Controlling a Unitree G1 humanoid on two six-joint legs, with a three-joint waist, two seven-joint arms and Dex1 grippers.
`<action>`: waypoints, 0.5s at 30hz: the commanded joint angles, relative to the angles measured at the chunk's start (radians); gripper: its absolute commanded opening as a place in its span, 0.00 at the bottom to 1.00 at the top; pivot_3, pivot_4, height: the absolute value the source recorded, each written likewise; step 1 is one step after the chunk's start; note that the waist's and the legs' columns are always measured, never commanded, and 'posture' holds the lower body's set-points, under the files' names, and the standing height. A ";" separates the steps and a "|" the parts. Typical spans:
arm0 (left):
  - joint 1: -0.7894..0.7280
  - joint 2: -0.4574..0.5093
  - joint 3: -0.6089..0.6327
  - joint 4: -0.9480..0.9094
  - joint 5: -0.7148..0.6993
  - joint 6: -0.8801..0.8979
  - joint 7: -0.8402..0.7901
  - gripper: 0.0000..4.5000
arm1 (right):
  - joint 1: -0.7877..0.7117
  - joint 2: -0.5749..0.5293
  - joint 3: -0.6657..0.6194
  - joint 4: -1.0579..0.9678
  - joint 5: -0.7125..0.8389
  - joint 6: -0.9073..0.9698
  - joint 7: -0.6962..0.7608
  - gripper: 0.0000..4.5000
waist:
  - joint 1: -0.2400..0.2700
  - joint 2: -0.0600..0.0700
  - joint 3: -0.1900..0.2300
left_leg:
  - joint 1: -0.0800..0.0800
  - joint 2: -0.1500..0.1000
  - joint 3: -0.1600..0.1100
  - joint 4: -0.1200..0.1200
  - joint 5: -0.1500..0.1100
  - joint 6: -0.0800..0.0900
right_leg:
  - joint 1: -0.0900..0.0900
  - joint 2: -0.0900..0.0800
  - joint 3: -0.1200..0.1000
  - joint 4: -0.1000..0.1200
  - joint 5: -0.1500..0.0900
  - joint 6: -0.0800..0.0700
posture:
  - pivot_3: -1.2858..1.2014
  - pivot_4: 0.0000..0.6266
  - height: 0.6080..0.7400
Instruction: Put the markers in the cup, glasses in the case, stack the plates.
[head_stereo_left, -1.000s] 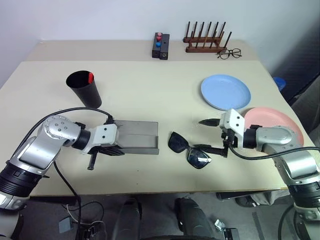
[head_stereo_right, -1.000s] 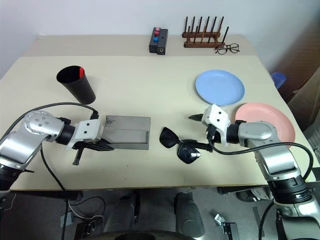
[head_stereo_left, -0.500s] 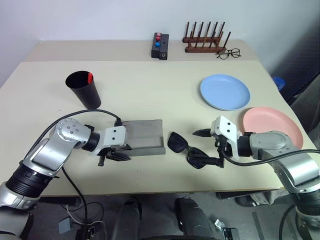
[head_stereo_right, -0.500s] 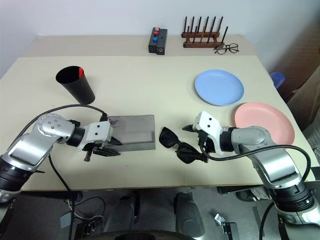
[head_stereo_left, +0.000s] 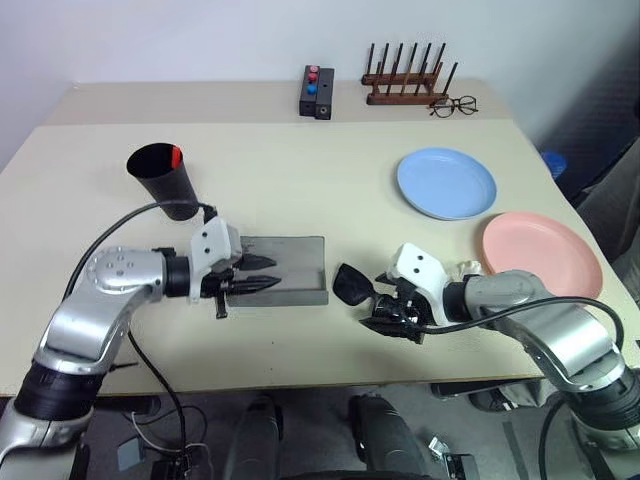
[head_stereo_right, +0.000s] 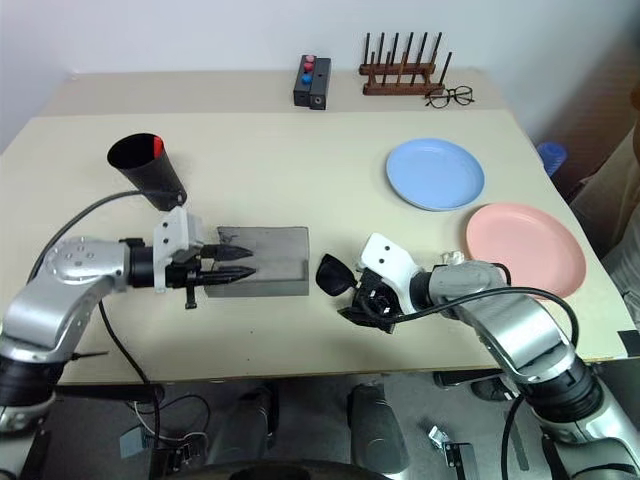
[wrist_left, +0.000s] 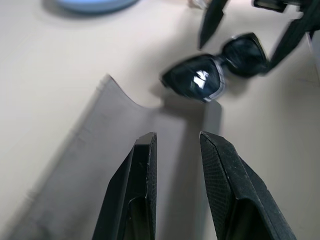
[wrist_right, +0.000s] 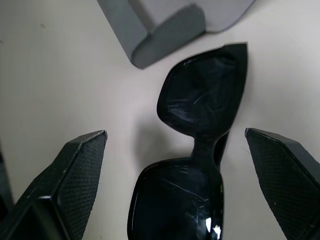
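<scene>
At upper left the cup (head_stereo_left: 165, 180) shows a red marker cap (head_stereo_left: 179, 155) at its rim. Your left gripper (head_stereo_left: 262, 273), left of centre, hovers over the open case (head_stereo_left: 292, 268), fingers slightly parted around nothing. At centre, your right gripper (wrist_right: 175, 185) spreads wide astride the glasses (wrist_right: 197, 150) on the table (head_stereo_left: 300, 170), apparently poised to pinch them. The blue plate (head_stereo_left: 446, 183) and pink plate (head_stereo_left: 541, 253) lie unstacked at right.

cup (head_stereo_left: 165, 180) upright, red-capped marker inside | sunglasses (head_stereo_left: 378, 301) beside open grey case (head_stereo_left: 285, 268) | plates (head_stereo_left: 446, 183) unstacked
</scene>
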 joint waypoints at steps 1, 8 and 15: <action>0.058 0.007 0.044 -0.088 -0.024 -0.004 0.032 0.29 | -0.048 0.018 0.005 -0.049 -0.022 0.070 -0.071 1.00 | 0.001 0.000 0.000 | 0.000 0.000 0.000 0.000 0.000 0.000 | 0.000 0.000 0.000 0.000 0.000 0.000 | 0.52 0.24 0.99; 0.129 -0.010 0.041 -0.161 -0.043 0.007 0.089 0.29 | -0.077 -0.020 0.057 -0.043 -0.066 0.117 -0.119 1.00 | 0.007 0.000 0.000 | 0.000 0.000 0.000 0.000 0.000 0.000 | 0.000 0.000 0.000 -0.001 0.000 -0.001 | 0.52 0.24 0.99; 0.133 -0.011 0.023 -0.174 -0.056 0.012 0.119 0.31 | -0.080 -0.048 0.071 -0.029 -0.091 0.102 -0.123 0.48 | 0.002 0.000 0.000 | 0.000 0.000 0.000 0.000 0.000 0.000 | 0.000 0.000 0.000 -0.001 0.000 -0.001 | 0.52 0.24 0.99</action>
